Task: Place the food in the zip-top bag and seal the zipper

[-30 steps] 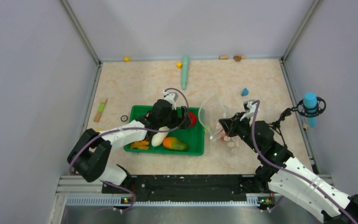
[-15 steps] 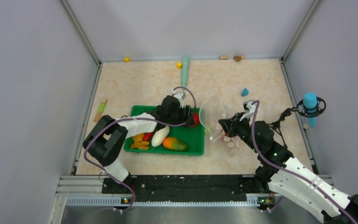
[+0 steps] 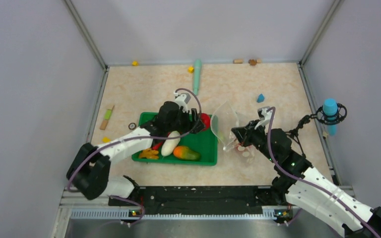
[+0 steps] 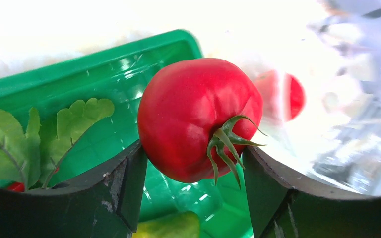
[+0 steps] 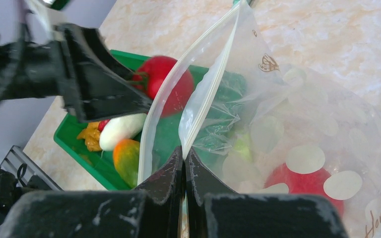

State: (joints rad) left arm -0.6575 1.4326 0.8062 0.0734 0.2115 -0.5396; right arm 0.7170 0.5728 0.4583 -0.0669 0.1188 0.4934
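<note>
My left gripper (image 4: 193, 149) is shut on a red tomato (image 4: 193, 114), held just above the right back corner of the green tray (image 3: 203, 148). The leaf (image 4: 74, 119) lies in the tray to the left of it. A white radish (image 3: 170, 143), a mango (image 3: 185, 153) and a yellow-orange bunch (image 3: 149, 153) also lie in the tray. My right gripper (image 5: 184, 151) is shut on the mouth edge of the dotted zip-top bag (image 5: 302, 114), just right of the tray. The zipper (image 5: 213, 84) stands apart, so the mouth gapes toward the held tomato (image 5: 166, 82). A second tomato (image 5: 302, 181) sits inside the bag.
A long teal stick (image 3: 197, 75) lies at the back with yellow blocks (image 3: 190, 69) nearby. A blue block (image 3: 260, 97) sits behind the bag. Wooden bits (image 3: 238, 61) rest against the back wall. A small stick (image 3: 107, 117) and a ring (image 3: 132, 126) lie left of the tray.
My left gripper has closed from wide open onto the tomato and lifted it a little off the tray. The right gripper and the bag have stayed put.
</note>
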